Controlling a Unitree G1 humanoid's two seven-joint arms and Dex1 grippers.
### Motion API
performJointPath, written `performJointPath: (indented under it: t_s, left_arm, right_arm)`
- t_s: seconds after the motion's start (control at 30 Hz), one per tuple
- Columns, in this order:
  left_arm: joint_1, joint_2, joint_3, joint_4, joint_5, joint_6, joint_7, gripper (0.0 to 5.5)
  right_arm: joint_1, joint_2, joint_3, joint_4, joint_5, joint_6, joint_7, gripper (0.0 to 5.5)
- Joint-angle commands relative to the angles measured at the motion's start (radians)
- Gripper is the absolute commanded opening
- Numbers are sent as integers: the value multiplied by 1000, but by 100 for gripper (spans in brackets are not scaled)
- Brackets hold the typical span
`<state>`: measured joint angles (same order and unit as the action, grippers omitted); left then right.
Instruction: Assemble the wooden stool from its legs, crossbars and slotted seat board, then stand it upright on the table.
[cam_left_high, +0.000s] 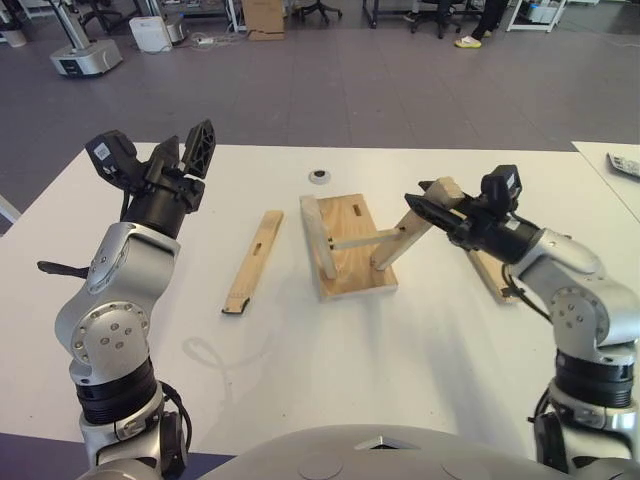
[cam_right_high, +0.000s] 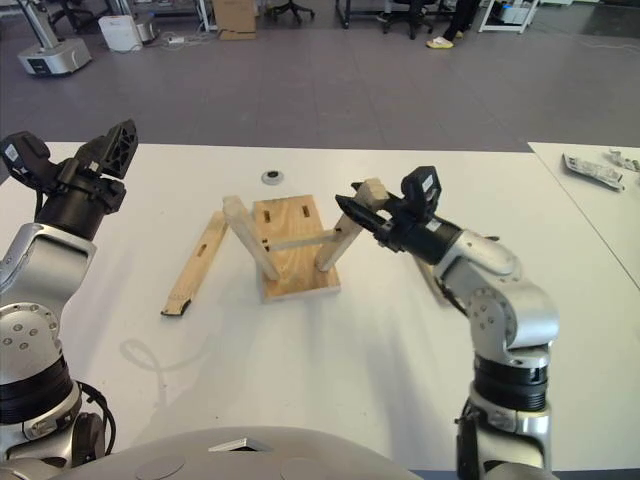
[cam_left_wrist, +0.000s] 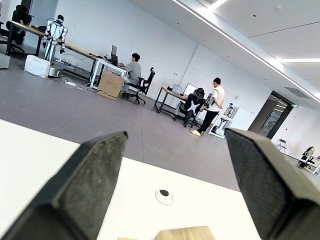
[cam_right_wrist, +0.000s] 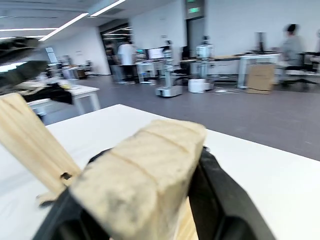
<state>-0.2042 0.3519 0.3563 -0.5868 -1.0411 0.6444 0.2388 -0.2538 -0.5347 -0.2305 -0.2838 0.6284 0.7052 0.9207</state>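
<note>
The slotted seat board (cam_left_high: 352, 262) lies flat at the table's middle. Two legs rise from it at a slant: one (cam_left_high: 319, 240) on its left side, one (cam_left_high: 412, 228) leaning out to the right, with a thin crossbar (cam_left_high: 352, 241) joining them. My right gripper (cam_left_high: 437, 212) is shut on the upper end of the right leg (cam_right_wrist: 142, 172). Left of the board a loose slotted leg (cam_left_high: 253, 261) rests flat on the table. Another wooden piece (cam_left_high: 491, 277) lies under my right forearm. My left gripper (cam_left_high: 187, 152) hangs open and raised over the table's left side, its fingers (cam_left_wrist: 75, 195) wide apart, holding nothing.
A small round white disc with a dark centre (cam_left_high: 320, 177) sits on the table behind the board. A second white table (cam_left_high: 612, 160) with some objects stands at the far right. Bare tabletop (cam_left_high: 330, 370) stretches in front of the board.
</note>
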Motion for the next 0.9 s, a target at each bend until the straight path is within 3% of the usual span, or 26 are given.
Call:
performJointPath:
  t_s: [0.03,0.17,0.3,0.43,0.6,0.7,0.77,0.83,0.9]
  left_arm:
    - [5,16,4,46,39,-11,-42,357]
    - [-6,3,-8,62,56,-12,-62,357]
    - [-19,-13,-25,75,70,-15,-76,357]
    - [-34,-20,-47,89,94,-16,-98,357]
    - [-34,2,-55,144,132,-16,-172,357]
    - [-31,17,-57,199,158,-23,-234,357]
    - [-31,95,-139,295,293,-49,-335,357]
    - [-58,243,-335,472,583,-176,-467,357]
    - [-100,310,-489,628,795,-320,-573,357]
  right_arm:
    - [-128,-231,85,349,-49,-84,379,180]
    - [-342,-283,225,591,-162,-243,587,134]
    - [-516,-188,313,775,-244,-362,638,119]
    - [-583,-120,272,857,-271,-351,482,119]
    - [-647,-97,177,878,-208,-333,421,225]
    - [-676,-93,98,908,-152,-300,401,232]
    - [-700,-95,11,944,-109,-295,317,232]
    - [-672,-108,-74,958,-90,-317,207,232]
    - [-588,-124,-98,957,-126,-358,136,232]
